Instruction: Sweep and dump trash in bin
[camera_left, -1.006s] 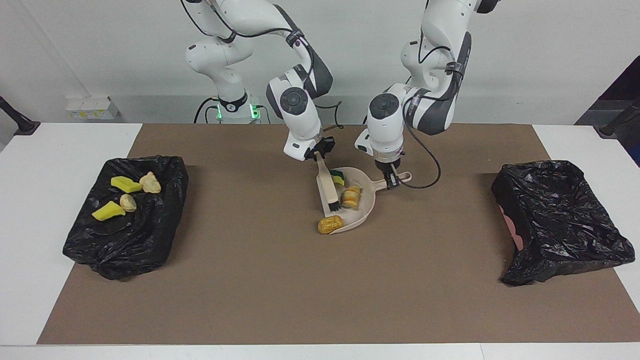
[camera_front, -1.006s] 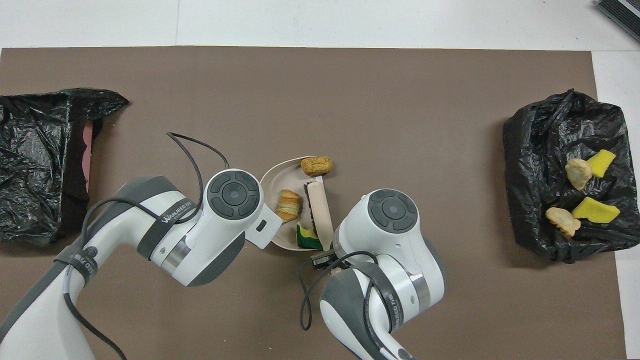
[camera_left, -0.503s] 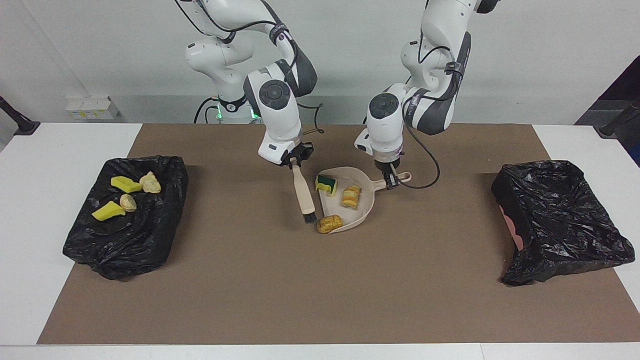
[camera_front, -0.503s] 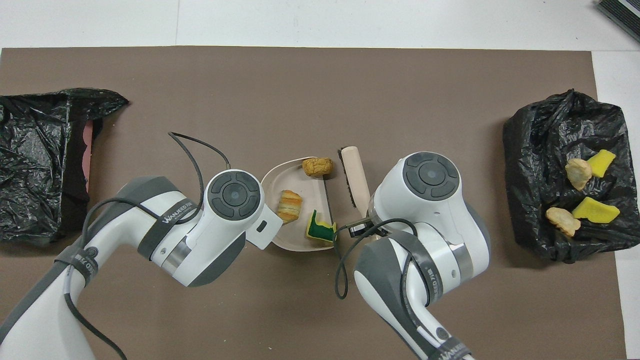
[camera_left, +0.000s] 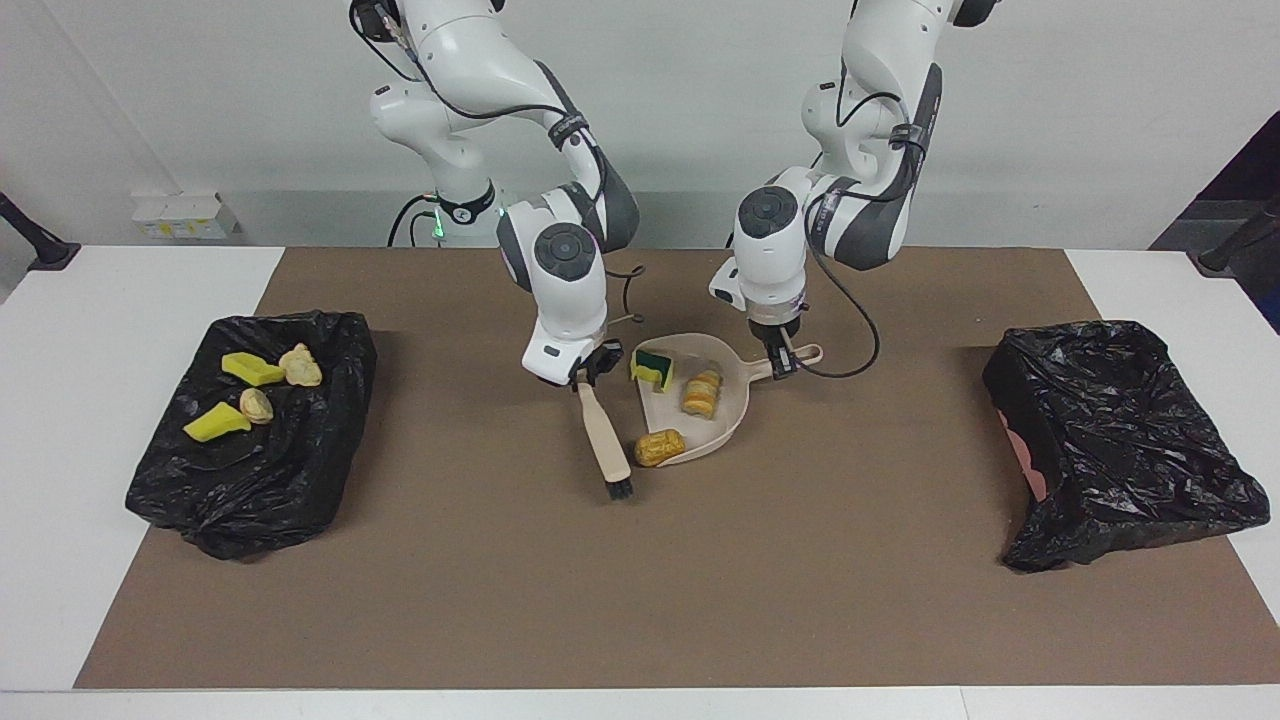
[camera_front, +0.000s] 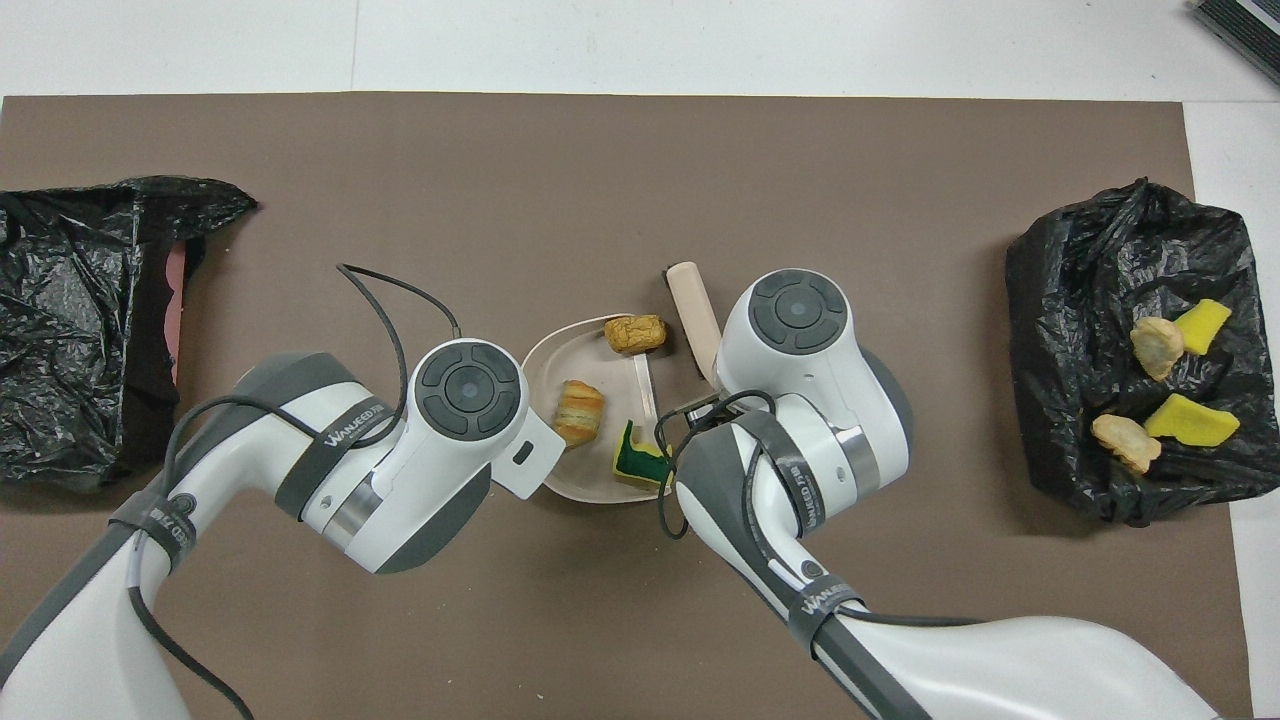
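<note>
Right gripper (camera_left: 586, 372): fingers pinched on the brush (camera_left: 606, 441) handle, bristles down beside the golden lump (camera_left: 660, 447).
Left gripper (camera_left: 783, 352): clamped on the dustpan (camera_left: 735, 400) handle.
Trash: lump at the pan's lip; green-and-yellow sponge (camera_left: 653, 366) and bread-like lump (camera_left: 702, 392) inside.
Handling: probably light, squashy, prone to roll; better nudged with bristles than gripped.

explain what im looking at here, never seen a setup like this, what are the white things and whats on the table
The white things are two robot arms at a table. One picture faces them from across the table; the other looks down from above their own end.

The right end effector is shut on a small brush, which hangs beside the dustpan. The left end effector is shut on the dustpan handle.

A green-and-yellow sponge and a bread-like lump lie in the dustpan; a golden-brown lump sits at its lip.

Black-lined bins stand at each end of a brown mat. The bin at the right arm's end holds four scraps; the other bin shows none.
</note>
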